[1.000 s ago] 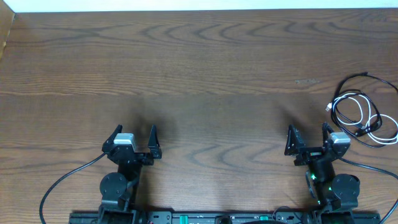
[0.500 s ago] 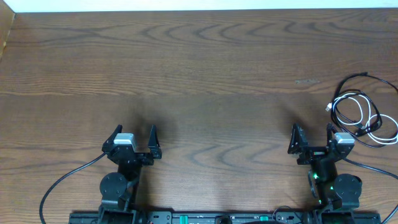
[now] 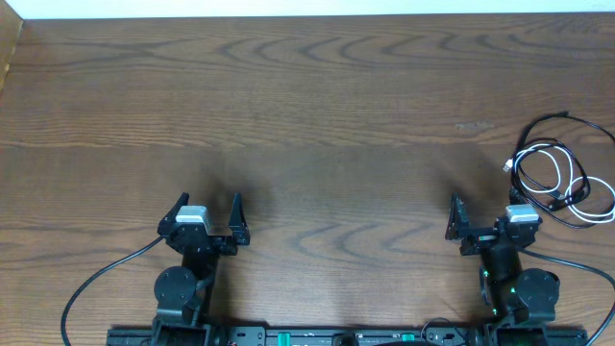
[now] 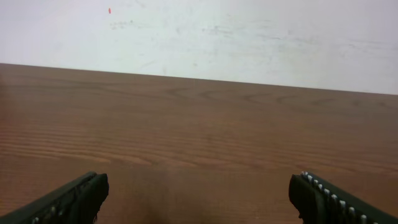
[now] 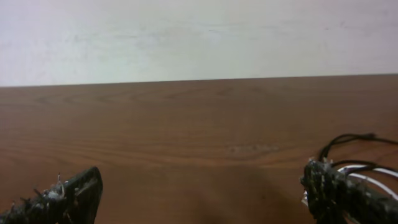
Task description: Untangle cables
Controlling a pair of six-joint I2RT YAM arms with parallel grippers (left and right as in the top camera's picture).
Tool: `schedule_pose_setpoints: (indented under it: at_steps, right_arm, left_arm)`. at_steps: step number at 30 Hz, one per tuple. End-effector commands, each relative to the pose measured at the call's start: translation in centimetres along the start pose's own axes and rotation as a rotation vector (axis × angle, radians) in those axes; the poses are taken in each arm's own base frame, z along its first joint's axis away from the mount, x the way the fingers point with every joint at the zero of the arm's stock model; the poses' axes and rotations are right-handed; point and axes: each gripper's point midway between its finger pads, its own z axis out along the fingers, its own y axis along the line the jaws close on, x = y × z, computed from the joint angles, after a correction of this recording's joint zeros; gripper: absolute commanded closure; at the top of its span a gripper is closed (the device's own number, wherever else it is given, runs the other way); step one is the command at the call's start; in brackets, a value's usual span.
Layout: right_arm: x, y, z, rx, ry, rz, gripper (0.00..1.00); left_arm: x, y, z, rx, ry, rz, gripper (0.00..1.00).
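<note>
Standing wide apart and empty, the jaws of the right gripper (image 3: 479, 215) hover well above the bare wooden table (image 3: 307, 96), near its front edge. In the right wrist view only wood grain lies between the two fingers. Compared with a second ago, this gripper has swung a little to its right, then eased partly back, so its outer finger now points closer to the cables. The left gripper (image 3: 208, 205) has not moved; its jaws are also wide and empty.

The black cable (image 3: 538, 124) and the white cable (image 3: 583, 181) lie looped together in one loose tangle at the table's far right side, just beyond the right gripper and untouched. Their shape is unchanged. The small swing reads as the right arm beginning to aim at the tangle; no untangling has yet begun, and a reach outward to the right is likely needed first.
</note>
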Motion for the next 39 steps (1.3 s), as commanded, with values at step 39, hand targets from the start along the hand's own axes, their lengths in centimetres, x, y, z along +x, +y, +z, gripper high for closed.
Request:
schedule_pose_setpoints:
  at_steps: [39]
  right_arm:
    - [-0.02, -0.94, -0.07, 0.039, -0.001, -0.058, 0.01]
  left_arm:
    - [1.66, 0.70, 0.09, -0.035, 0.049, 0.015, 0.02]
